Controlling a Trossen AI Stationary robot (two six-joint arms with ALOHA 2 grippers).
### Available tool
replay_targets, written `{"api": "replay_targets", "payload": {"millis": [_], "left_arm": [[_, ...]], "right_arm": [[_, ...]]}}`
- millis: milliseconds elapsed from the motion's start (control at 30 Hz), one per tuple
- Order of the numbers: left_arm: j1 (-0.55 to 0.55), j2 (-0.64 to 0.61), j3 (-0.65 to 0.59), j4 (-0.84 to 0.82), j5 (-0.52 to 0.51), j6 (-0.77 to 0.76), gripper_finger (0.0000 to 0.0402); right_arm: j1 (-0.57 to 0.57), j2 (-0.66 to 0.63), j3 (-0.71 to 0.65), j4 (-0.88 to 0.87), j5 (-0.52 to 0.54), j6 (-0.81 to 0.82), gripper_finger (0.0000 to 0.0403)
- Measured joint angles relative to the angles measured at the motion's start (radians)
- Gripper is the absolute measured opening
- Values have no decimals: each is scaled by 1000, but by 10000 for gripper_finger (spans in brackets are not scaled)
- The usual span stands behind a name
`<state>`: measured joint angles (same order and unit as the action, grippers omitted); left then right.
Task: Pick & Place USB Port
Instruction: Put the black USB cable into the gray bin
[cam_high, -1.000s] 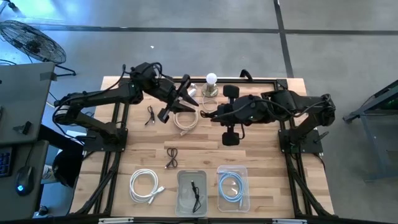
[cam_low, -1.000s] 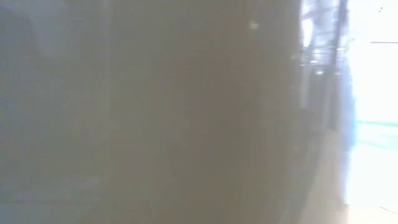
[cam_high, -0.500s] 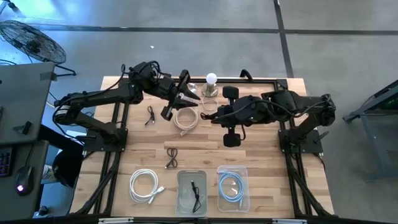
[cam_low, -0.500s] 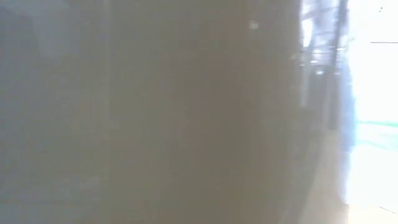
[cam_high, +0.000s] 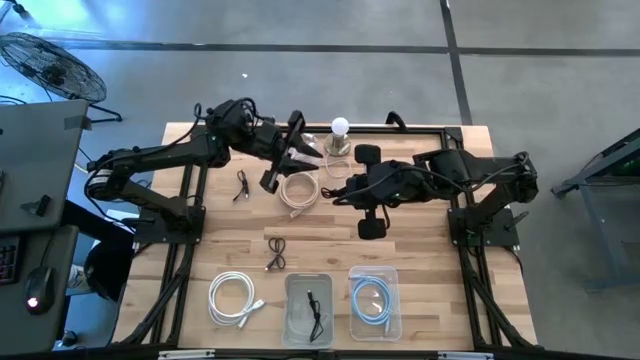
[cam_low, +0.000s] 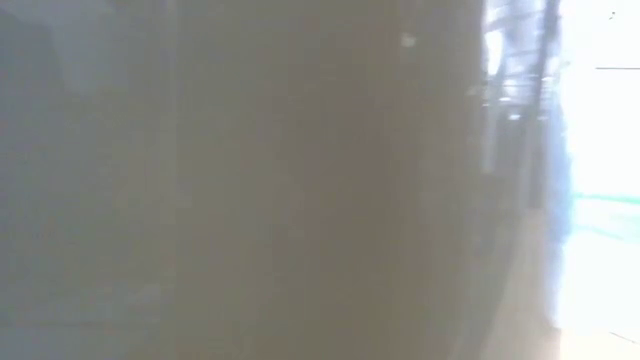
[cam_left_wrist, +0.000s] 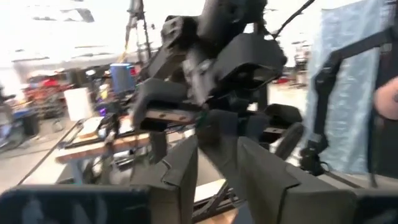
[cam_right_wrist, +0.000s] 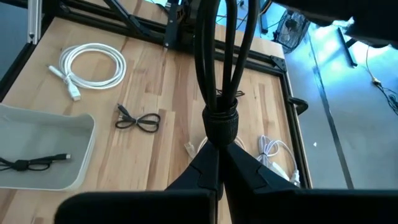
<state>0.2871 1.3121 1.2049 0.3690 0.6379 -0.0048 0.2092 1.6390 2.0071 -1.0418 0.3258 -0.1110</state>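
Note:
In the right wrist view my right gripper (cam_right_wrist: 221, 163) is shut on a bundled black USB cable (cam_right_wrist: 219, 56), whose loops stick out ahead of the fingers over the wood table. From above, this gripper (cam_high: 337, 189) hovers mid-table beside a beige cable coil (cam_high: 298, 192). My left gripper (cam_high: 314, 157) hangs over the coil's far side, pointing right at the right gripper. It is open (cam_left_wrist: 217, 171) and touches nothing. The low view is blocked by a close blur. My right gripper pinches the black cable between its two fingers, just behind the wrapped band (cam_right_wrist: 221, 124) that ties the bundle. The cable is lifted clear of the table, and its long loops (cam_right_wrist: 214, 37) reach forward past the fingertips toward the left arm.
Near edge: a white cable coil (cam_high: 232, 298), a clear bin (cam_high: 292, 318) with a black cable and a clear bin (cam_high: 392, 320) with a blue cable. Loose black cables (cam_high: 241, 185), (cam_high: 276, 252) lie left of centre. A light bulb (cam_high: 340, 128) stands at the far edge.
My left gripper has moved a little toward the far edge, and has turned. My right gripper, keeping the black cable, has barely moved.

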Motion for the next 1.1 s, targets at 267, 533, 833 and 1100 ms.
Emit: {"api": "replay_targets", "payload": {"millis": [267, 533, 833, 1100], "left_arm": [[-12, 0, 0, -35, -199, -23, 243], [-13, 0, 0, 35, -111, -126, 310], [-56, 0, 0, 10, -116, -184, 312], [-80, 0, 0, 24, -184, -187, 312]], "right_arm": [[0, 0, 0, -4, 6, -2, 0], [0, -13, -1, -25, 71, -21, 0], [-6, -44, 0, 48, 80, -56, 0], [-28, -34, 0, 74, 41, -76, 0]]}}
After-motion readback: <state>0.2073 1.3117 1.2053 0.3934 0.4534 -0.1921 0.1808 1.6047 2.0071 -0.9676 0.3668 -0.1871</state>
